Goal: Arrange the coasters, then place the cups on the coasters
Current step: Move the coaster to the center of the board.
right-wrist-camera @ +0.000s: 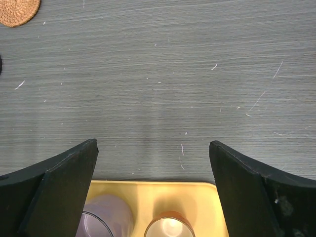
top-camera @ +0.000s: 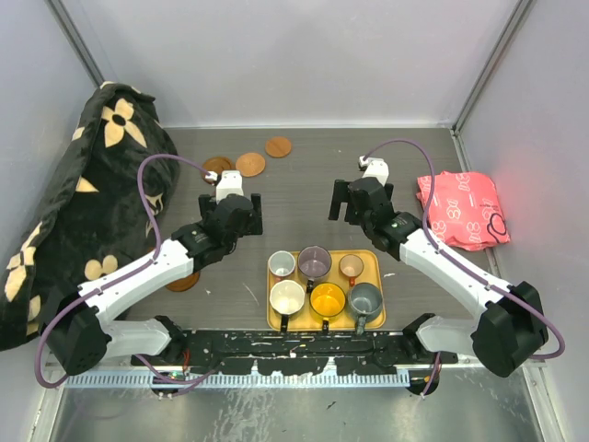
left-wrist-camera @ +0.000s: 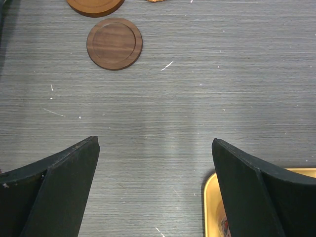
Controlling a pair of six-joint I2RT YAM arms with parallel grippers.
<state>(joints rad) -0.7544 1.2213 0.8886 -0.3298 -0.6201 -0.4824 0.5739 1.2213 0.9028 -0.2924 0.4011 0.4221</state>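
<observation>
Wooden, thin round coasters (top-camera: 250,164) lie in a loose group at the far left of the grey table (top-camera: 304,175), beyond the left gripper (top-camera: 231,204). One more brown coaster (top-camera: 184,281) shows partly under that arm's forearm, on the near side.

In the left wrist view a dark brown rimmed disc (left-wrist-camera: 114,43) lies flat ahead of the claw and left of its centre line, well apart from both fingertips (left-wrist-camera: 79,163). Both claws stand wide open and hold nothing.

Six small handled cups (top-camera: 314,261) stand close together on the square yellow tray (top-camera: 375,260), at the near centre between the two arms. The right gripper (top-camera: 361,198) hovers just beyond the tray's far edge. A woven tan disc (right-wrist-camera: 17,11) lies ahead and far to the left of it.

Judged from this layout, the left arm is the nearer one to the coaster group, and its reach runs forward and slightly leftward. The discs are round and have no long axis, so the claw should need no turning to suit them.
</observation>
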